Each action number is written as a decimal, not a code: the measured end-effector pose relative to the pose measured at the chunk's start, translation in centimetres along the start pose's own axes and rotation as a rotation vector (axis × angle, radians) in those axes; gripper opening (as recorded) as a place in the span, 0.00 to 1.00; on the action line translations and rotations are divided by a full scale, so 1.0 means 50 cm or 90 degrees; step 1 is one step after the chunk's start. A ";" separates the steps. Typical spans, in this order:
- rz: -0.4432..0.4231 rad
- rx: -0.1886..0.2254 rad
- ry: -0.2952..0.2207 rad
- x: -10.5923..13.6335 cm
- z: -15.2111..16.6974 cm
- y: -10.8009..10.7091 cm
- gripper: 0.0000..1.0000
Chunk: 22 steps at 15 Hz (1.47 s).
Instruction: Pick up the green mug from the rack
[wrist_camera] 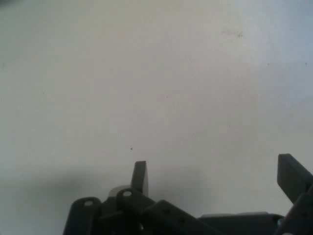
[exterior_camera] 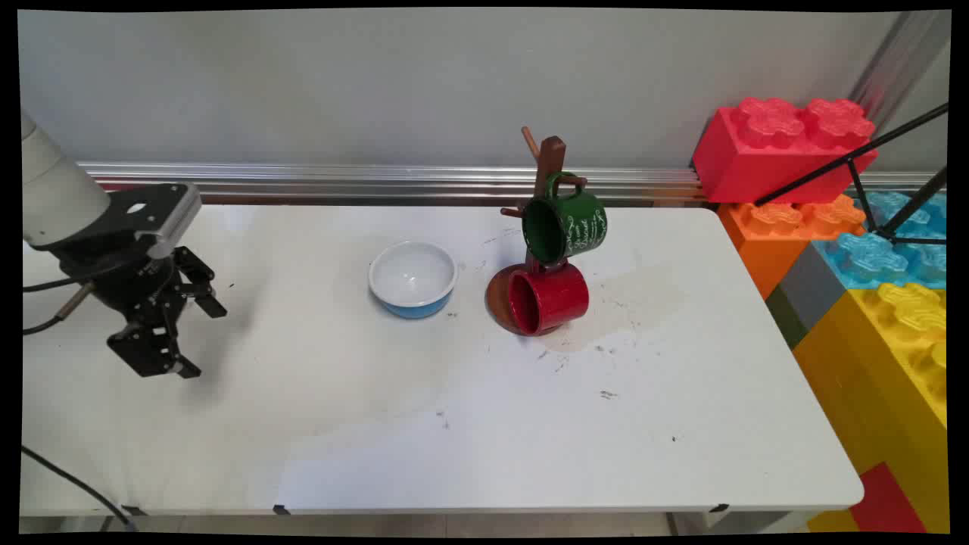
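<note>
The tool (exterior_camera: 203, 339) is held spread and empty above the bare left part of the table (exterior_camera: 363, 424). Well apart to its right, a white bowl (exterior_camera: 412, 278) (blue outside) is seen near a mug tree (exterior_camera: 546, 174) bearing a green mug (exterior_camera: 565, 225) and a red mug (exterior_camera: 548, 298).

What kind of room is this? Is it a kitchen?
Probably not a kitchen: it looks like a robot test lab. A robot arm's gripper hangs over a plain white table with a bowl and a mug tree, beside giant toy bricks.
</note>
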 end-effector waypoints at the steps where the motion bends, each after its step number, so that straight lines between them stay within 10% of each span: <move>1: 0.000 0.000 0.004 0.001 0.003 -0.002 1.00; 11: -0.028 0.013 0.074 0.106 0.048 -0.016 1.00; 22: -0.146 0.062 0.138 0.360 0.070 0.007 1.00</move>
